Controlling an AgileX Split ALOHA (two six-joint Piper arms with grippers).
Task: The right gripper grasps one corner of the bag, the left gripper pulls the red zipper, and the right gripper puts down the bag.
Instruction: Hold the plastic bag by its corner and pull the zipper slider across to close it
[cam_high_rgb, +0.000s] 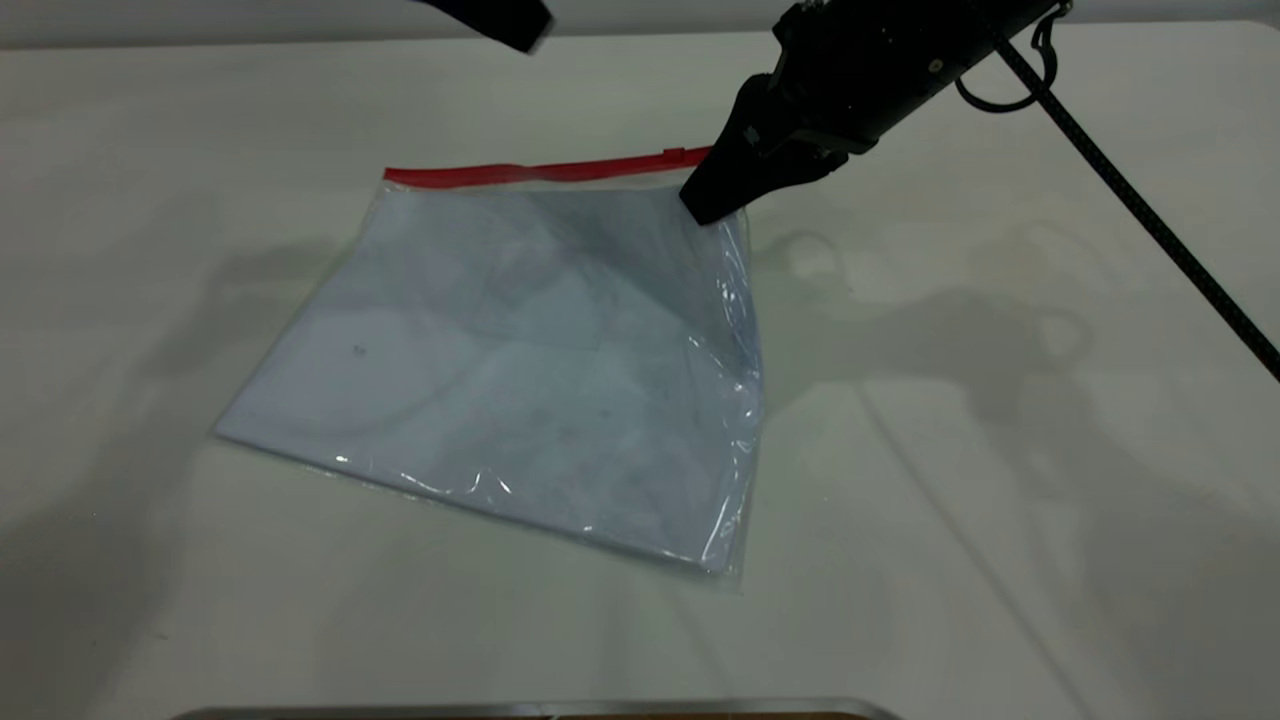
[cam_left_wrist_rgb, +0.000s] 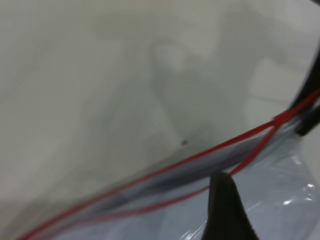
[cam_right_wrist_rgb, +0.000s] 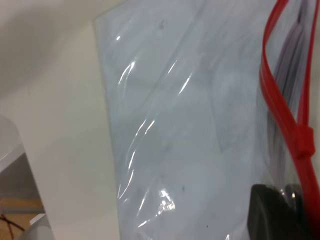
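Observation:
The bag (cam_high_rgb: 520, 370) is a clear pouch with a pale blue sheet inside, lying on the white table. Its far right corner (cam_high_rgb: 725, 215) is raised. My right gripper (cam_high_rgb: 712, 205) is shut on that corner, and its dark fingers (cam_right_wrist_rgb: 270, 210) pinch the plastic beside the red zipper (cam_right_wrist_rgb: 280, 105). The zipper (cam_high_rgb: 540, 170) runs along the far edge, with the slider tab (cam_high_rgb: 672, 155) close to the right gripper. In the left wrist view the zipper (cam_left_wrist_rgb: 200, 155) splits into two red lines away from the slider (cam_left_wrist_rgb: 281, 118). My left gripper (cam_high_rgb: 500, 22) hangs above the far edge, and one finger (cam_left_wrist_rgb: 225, 205) shows over the bag.
The white table (cam_high_rgb: 1000, 450) stretches on all sides of the bag. The right arm's black cable (cam_high_rgb: 1150, 220) slants across the right side. A metal edge (cam_high_rgb: 540, 710) lies along the front. The table's edge (cam_right_wrist_rgb: 30, 165) shows in the right wrist view.

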